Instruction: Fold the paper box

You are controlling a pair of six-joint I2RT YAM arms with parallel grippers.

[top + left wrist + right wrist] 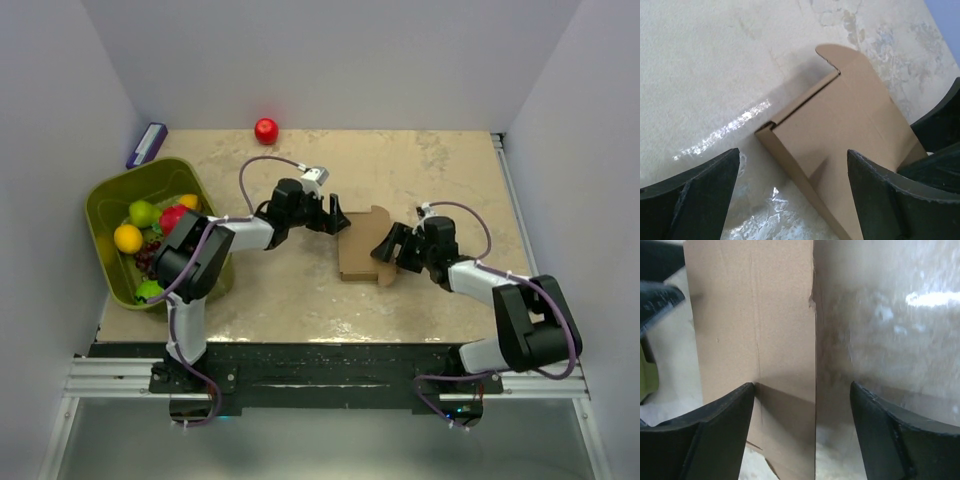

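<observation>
- Brown thin cardboard at the middle of the top view: paper box (362,245), lying on the marbled beige table (450,180) between the two grippers, mostly folded up into a shallow box, with a rounded tab flap at its upper end.
- In the left wrist view, shows as a shallow box with its lid folded over, one creased corner nearest the lens and a long side panel slanting down to the table; not yet fully closed.
- Left gripper (335,218) at the box's upper-left edge, jaws spread wide, one finger on either side of that corner, holding nothing; no contact with the cardboard visible.
- Right gripper (390,246) at the box's right edge, jaws also wide apart and empty; in the right wrist view, straddles the long cardboard edge, one finger over the panel, the other over bare table. Cannot tell whether that finger touches the panel.
- Step in hand, by judgement: late in the folding, lid already over, end flap and tabs still to be tucked in.
- Next move probably calls for closing one pair of jaws on an edge to pin or lift it, then folding the lid's end flap and tabs in to close the box. Thin stock, so light pressure, and a grip along a crease rather than mid-panel.
- Well apart at the left of the top view: olive-green bin (135,176) of fruit. Red ball (266,130) near the back wall. Neither in the way.
</observation>
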